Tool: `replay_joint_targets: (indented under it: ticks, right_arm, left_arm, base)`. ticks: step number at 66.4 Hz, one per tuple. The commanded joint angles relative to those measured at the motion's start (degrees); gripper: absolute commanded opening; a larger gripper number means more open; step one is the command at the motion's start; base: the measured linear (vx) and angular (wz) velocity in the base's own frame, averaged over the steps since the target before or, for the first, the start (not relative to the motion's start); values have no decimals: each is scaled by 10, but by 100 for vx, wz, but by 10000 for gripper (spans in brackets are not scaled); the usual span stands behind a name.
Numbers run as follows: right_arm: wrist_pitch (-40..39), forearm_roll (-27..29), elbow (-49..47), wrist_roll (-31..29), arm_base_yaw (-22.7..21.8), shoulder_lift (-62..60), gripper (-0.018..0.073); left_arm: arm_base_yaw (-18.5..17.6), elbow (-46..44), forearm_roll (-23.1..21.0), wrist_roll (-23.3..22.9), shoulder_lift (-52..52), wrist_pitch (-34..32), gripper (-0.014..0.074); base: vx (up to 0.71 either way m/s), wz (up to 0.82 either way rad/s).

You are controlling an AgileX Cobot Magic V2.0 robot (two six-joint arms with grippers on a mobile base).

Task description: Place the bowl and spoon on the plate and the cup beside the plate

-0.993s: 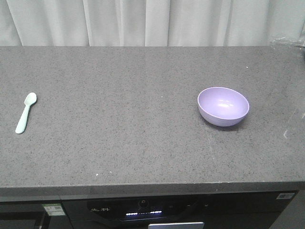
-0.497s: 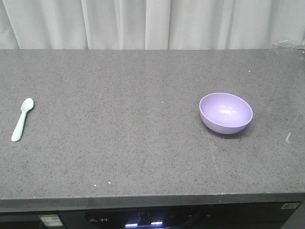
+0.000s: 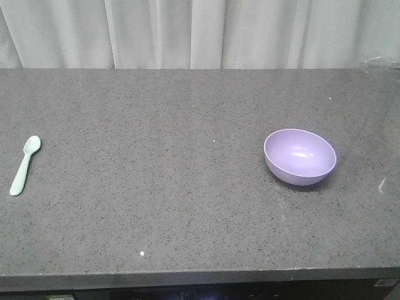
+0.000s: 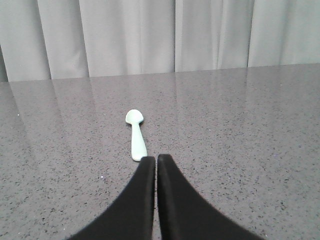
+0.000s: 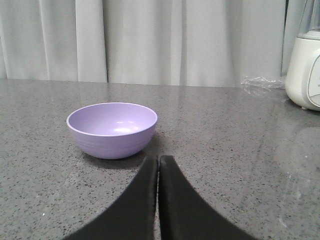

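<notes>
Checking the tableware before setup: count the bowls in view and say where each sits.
1. The bowl stands upright on the right side of the counter, far from the spoon at the left. None seems hidden.

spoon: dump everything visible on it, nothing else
The spoon is pale mint and looks like smooth one-piece plastic, with an oval scoop and a short thick handle. It lies flat on the grey speckled countertop at the far left of the front view. The scoop points toward the curtain and the handle toward the near edge, slightly angled. Only the countertop touches it. In the left wrist view its handle end lies just ahead of the shut left gripper, which is not holding it.
</notes>
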Motion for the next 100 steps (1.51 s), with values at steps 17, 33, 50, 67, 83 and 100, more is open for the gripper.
replay_joint_targets:
  ticks: [17, 33, 50, 67, 83, 100]
  right_arm:
    - [-42, -2, 2, 0, 1, -6, -3]
    - [-42, -2, 2, 0, 1, -6, -3]
    - [-42, -2, 2, 0, 1, -6, -3]
    - [-42, -2, 2, 0, 1, -6, -3]
    - [-42, -2, 2, 0, 1, -6, -3]
    - [-42, -2, 2, 0, 1, -6, -3]
  left_arm:
    - [1, -5, 0, -7, -3, -38, -6]
    - [1, -5, 0, -7, -3, -38, -6]
    - [1, -5, 0, -7, -3, -38, -6]
    - [1, -5, 0, -7, -3, -38, -6]
    - [1, -5, 0, -7, -3, -38, -6]
    - [1, -5, 0, -7, -3, -38, -6]
  base:
    - [4, 1]
    - [3, 1]
    - [3, 1]
    - [3, 0]
    - [1, 1]
    - [0, 0]
